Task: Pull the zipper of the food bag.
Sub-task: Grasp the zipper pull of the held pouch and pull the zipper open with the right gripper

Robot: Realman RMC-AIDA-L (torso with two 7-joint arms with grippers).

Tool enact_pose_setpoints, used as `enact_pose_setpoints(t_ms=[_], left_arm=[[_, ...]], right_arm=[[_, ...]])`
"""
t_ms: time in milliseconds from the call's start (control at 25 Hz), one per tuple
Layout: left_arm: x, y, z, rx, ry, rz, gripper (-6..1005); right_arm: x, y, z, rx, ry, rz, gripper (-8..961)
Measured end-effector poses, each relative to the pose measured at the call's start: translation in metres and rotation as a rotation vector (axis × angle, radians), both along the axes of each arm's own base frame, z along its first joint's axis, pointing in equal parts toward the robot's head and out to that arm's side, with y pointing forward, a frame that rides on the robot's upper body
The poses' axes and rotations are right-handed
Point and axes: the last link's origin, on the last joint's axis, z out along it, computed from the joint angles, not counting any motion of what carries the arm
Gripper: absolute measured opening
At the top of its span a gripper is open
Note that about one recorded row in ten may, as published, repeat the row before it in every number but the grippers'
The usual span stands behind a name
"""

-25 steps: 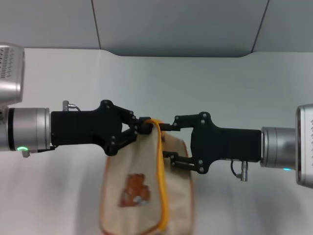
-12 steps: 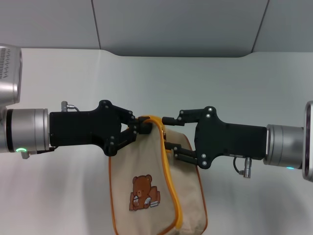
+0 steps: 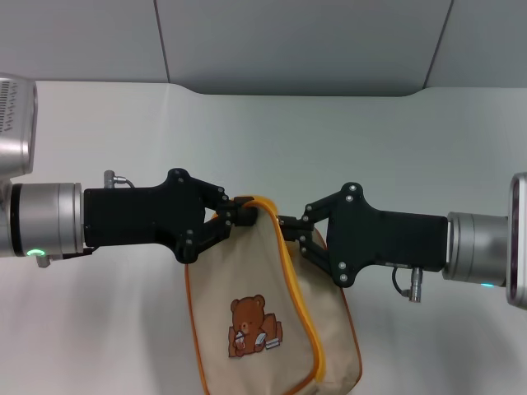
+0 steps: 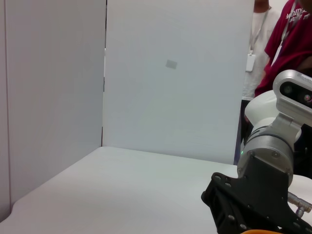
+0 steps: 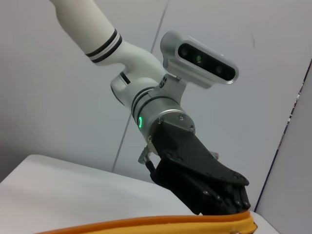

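Note:
The food bag [image 3: 263,321] rests partly on the table, beige with a brown bear print facing me. My left gripper [image 3: 241,214] is shut on the bag's orange top edge where the strap handle meets it, and holds the bag's top up. The zipper [image 3: 298,309] runs as a thin orange line down the bag's right side. My right gripper [image 3: 291,230] is closed in on the zipper's top end; the silver pull tab is hidden between its fingers. The right wrist view shows the left gripper [image 5: 229,195] above an orange strip [image 5: 146,225]. The left wrist view shows the right gripper's body [image 4: 253,207].
The white table [image 3: 395,140] lies under both arms, with a grey wall behind. A person in a red shirt [image 4: 292,39] stands beyond the table in the left wrist view.
The right gripper's fingers have closed from partly open onto the zipper's top. The bag has swung and turned, so the bear print sits lower and farther right.

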Motion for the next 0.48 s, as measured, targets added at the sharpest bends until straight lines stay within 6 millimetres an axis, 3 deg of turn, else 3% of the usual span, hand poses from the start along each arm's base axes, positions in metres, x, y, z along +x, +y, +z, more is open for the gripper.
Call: enact_pose_setpoints(t_ms=[120,320,480], left_arm=[[0.0,0.001,0.001,0.005,-0.002,0.003,50],[-0.002,0.002,0.002,0.023,-0.008,0.018,51],[-0.005,0.006,0.004,0.048,-0.008,0.049,52]], right_arm=[[0.002,-0.003,0.001,-0.001,0.005,-0.004,34],[0.007,-0.01,0.006,-0.022,0.014,0.008,14],[0.018,-0.033,0.015,-0.179,-0.033,0.035,-2]])
